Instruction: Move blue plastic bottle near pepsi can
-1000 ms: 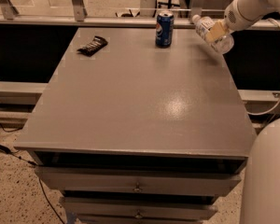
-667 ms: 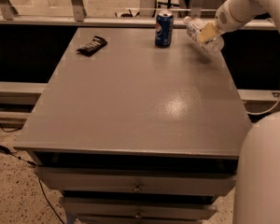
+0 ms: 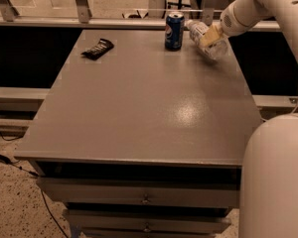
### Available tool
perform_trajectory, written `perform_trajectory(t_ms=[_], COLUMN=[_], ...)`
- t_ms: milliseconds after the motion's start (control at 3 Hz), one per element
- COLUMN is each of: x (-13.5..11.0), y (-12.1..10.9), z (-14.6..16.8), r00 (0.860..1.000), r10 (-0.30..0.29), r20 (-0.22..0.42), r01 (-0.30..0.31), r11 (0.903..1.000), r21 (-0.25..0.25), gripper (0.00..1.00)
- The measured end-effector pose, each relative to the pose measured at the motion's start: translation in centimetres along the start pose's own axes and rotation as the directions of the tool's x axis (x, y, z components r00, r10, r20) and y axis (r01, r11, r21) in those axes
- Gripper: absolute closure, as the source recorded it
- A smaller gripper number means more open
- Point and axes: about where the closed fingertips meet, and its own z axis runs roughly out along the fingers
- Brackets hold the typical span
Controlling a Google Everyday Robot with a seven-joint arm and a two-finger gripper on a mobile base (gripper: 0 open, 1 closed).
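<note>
A grey table (image 3: pixel 154 108) with drawers beneath stands before a metal railing. At its far edge the pepsi can (image 3: pixel 174 31) stands upright. Just right of it, the gripper (image 3: pixel 210 35) is opening around the blue plastic bottle (image 3: pixel 217 48), which is tilted with its cap toward the can. A black snack wrapper (image 3: pixel 98 48) lies far left.

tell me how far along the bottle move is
Done: the clear bluish plastic bottle was grasped and is already just right of the dark blue Pepsi can. In hand: the gripper is opening around the tilted bottle over the grey table's far end. Left: set it down there and finish releasing it.
</note>
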Motion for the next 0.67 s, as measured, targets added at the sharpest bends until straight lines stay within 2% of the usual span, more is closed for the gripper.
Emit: perform_trajectory(t_ms=[667], x=[-0.32], y=[0.74], z=[1.23], r00=[1.000], r10=[0.021], r20=[0.006], r01=[-0.021], r11=[0.9994], r21=[-0.028], gripper=[0.30])
